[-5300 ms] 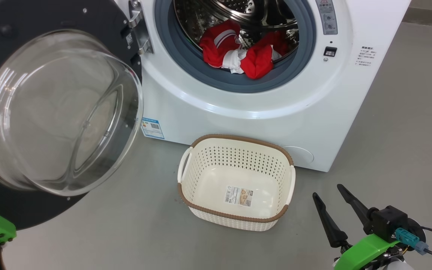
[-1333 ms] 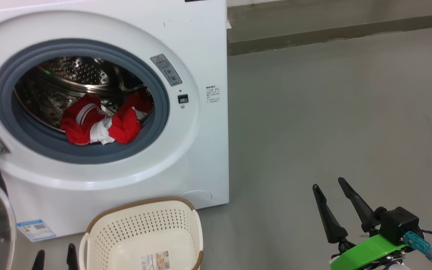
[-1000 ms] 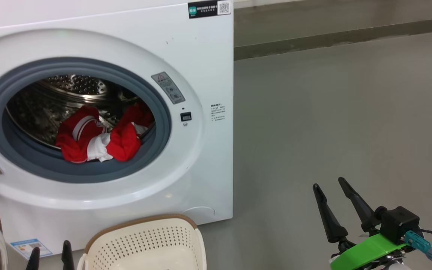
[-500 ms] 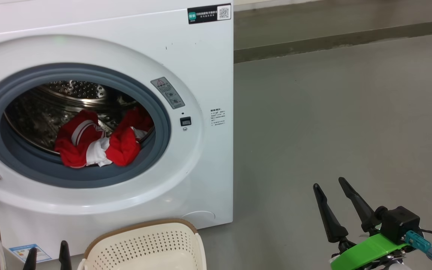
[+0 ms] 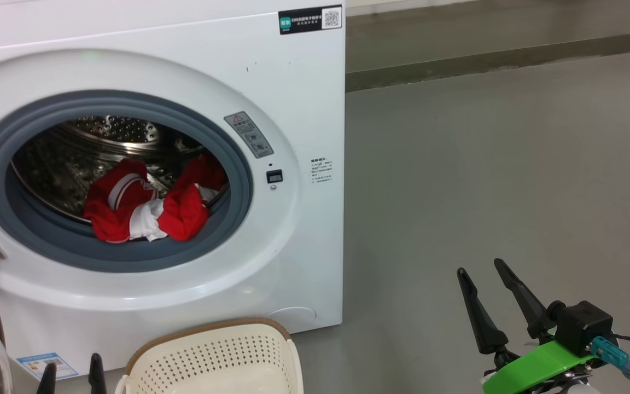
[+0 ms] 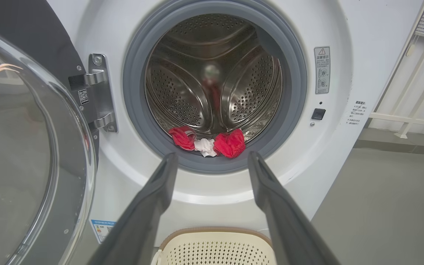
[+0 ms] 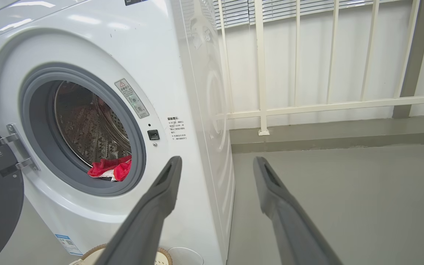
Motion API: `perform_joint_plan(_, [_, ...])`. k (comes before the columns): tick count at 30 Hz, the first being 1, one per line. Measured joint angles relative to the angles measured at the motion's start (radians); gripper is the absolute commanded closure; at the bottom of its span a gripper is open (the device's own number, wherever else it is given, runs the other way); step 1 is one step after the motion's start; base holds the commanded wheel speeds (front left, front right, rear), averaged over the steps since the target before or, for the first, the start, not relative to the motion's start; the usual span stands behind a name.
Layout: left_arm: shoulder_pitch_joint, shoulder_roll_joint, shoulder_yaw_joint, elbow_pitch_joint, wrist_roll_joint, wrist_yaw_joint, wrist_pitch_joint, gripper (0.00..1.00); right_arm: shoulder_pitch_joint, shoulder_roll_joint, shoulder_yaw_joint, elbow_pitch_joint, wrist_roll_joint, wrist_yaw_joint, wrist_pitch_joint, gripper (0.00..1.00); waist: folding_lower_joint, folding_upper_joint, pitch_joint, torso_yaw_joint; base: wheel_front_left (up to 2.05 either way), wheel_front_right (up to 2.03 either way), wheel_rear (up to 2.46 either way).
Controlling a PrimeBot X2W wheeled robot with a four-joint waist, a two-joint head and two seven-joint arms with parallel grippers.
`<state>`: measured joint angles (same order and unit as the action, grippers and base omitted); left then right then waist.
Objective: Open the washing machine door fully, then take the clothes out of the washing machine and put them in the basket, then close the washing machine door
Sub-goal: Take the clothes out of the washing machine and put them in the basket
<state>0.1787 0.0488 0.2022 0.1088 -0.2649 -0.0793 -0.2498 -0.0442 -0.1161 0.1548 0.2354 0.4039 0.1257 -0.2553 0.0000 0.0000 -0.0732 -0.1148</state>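
Black left end effector [image 6: 212, 156], spread, points at the clothes [image 6: 230, 143]; right end effector [image 5: 479, 266], spread, hovers above floor [image 5: 512, 164].

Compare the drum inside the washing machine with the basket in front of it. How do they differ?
The drum is round and made of shiny steel; the basket is cream plastic with a brown rim. The drum opens to the front; the basket opens upward. The drum holds red and white clothes; the part of the basket in view holds none. Both have walls full of small holes.
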Motion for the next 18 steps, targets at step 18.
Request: perform_joint_plan(18, [-0.116,0.0,-0.035,0.048,-0.016,-0.011,0.0,0.0,-0.002,-0.006,0.004,-0.01,0.0,0.0,0.0,0.0,0.0,0.0,0.053,0.021,0.0,0.0,0.0])
